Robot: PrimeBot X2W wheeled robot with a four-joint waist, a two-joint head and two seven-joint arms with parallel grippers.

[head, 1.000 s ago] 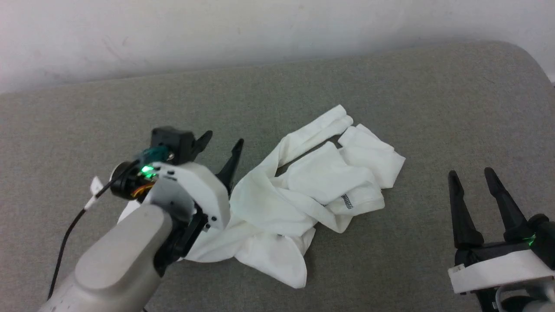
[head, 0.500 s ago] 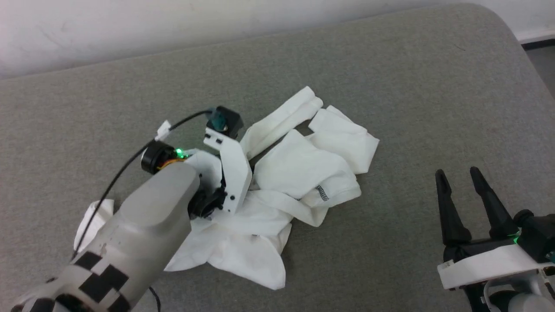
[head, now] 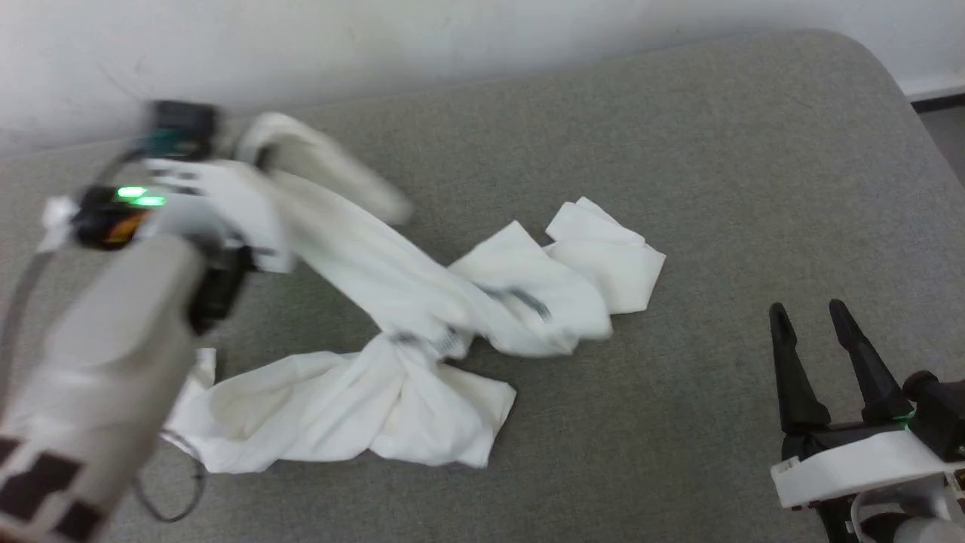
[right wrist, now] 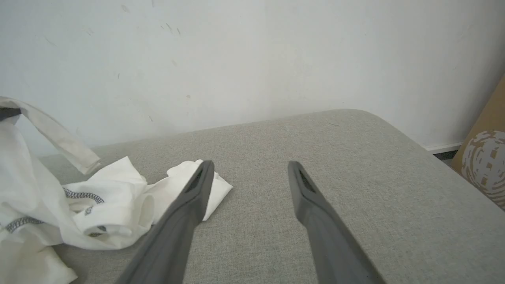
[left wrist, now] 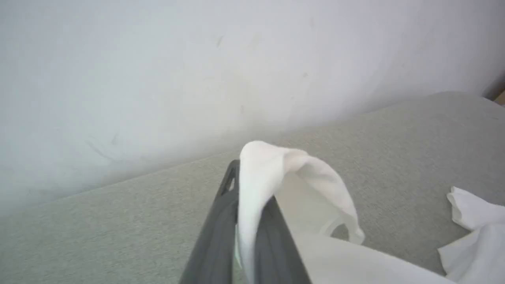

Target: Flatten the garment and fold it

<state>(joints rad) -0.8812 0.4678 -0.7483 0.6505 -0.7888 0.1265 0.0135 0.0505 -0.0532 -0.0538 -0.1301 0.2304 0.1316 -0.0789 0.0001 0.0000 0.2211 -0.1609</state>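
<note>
At the upper left of the head view the left arm (head: 105,317) is seen blurred, and one end of the garment (head: 354,407) is held up off the grey upholstered surface (head: 716,166). In the left wrist view the left pincer (left wrist: 248,189) is seen closed on that white fold, which is draped over the fingertips. From the raised end the cloth is stretched down toward the middle of the frame. There the rest is left crumpled on the surface, with grey stitching shown on one fold. At the lower right the right pincer (head: 807,309) is held wide, with nothing between its fingers, clear of the garment. A cardboard box (right wrist: 483,165) is seen at the right edge of the right wrist view.
</note>
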